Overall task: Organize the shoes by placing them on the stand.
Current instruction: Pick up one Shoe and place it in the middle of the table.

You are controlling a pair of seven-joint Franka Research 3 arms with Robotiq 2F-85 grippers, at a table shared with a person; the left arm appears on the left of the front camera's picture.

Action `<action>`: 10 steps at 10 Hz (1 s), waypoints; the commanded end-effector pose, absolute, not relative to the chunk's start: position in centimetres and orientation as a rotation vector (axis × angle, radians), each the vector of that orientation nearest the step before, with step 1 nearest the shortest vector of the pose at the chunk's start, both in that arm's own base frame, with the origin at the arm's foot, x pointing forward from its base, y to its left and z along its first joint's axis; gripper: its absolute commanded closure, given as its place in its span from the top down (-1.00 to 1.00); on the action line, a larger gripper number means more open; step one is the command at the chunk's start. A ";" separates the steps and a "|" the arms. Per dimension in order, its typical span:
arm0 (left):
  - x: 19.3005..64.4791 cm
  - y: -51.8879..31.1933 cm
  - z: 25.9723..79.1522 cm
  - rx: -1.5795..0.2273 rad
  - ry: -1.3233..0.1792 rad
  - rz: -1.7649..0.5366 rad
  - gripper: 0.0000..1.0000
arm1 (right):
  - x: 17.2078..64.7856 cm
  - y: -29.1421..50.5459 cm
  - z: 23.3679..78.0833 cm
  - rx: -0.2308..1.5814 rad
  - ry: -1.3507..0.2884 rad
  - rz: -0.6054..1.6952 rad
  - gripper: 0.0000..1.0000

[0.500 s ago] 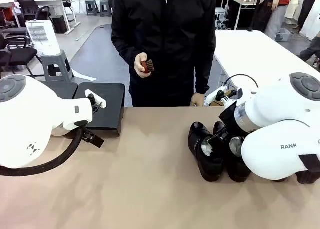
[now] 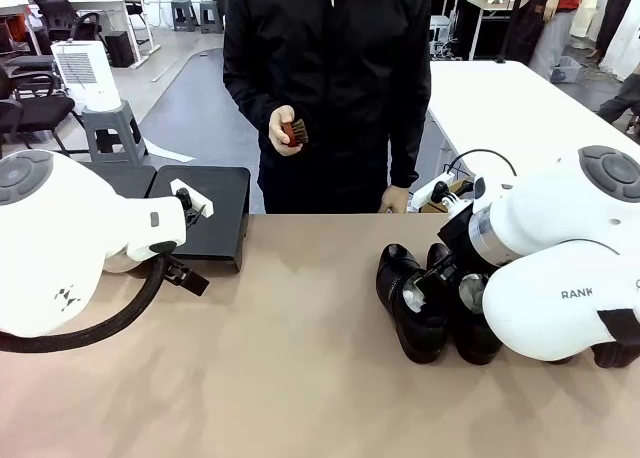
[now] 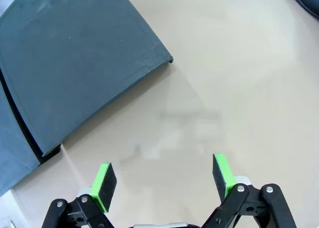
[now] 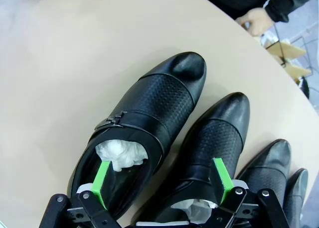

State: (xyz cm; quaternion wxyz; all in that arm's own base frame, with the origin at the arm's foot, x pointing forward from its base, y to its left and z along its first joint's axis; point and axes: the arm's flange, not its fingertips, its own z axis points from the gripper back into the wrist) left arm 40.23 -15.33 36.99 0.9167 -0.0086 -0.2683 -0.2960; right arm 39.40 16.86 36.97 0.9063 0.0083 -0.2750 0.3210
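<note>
Several glossy black shoes lie side by side at the right of the table [image 2: 420, 303]. In the right wrist view the nearest shoe [image 4: 144, 118] has white paper in its opening, and a second shoe [image 4: 214, 143] lies beside it. My right gripper [image 4: 162, 180] hovers open just above these two, one green pad over each, holding nothing. The matte-black stand [image 2: 205, 213] sits at the far left of the table. My left gripper [image 3: 164, 180] is open over bare tabletop, just short of the stand's corner [image 3: 75, 63].
A person stands at the far side holding a small reddish-brown brush [image 2: 294, 131] in one hand; the other hand [image 2: 397, 199] rests at the table edge. Bare tan tabletop [image 2: 290, 338] lies between the stand and the shoes.
</note>
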 end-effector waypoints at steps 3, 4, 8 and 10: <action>40.3 -15.2 37.0 -0.019 -0.552 -0.606 1.00 | 39.4 16.8 37.1 0.018 -0.570 0.661 1.00; 40.3 -15.2 37.0 -0.019 -0.552 -0.606 1.00 | 39.4 16.8 37.1 0.018 -0.570 0.661 1.00; 40.3 -15.2 37.0 -0.019 -0.552 -0.606 1.00 | 39.4 16.8 37.1 0.018 -0.570 0.661 1.00; 40.2 -15.3 37.0 -0.018 -0.552 -0.609 1.00 | 38.7 17.1 37.4 0.029 -0.549 0.645 1.00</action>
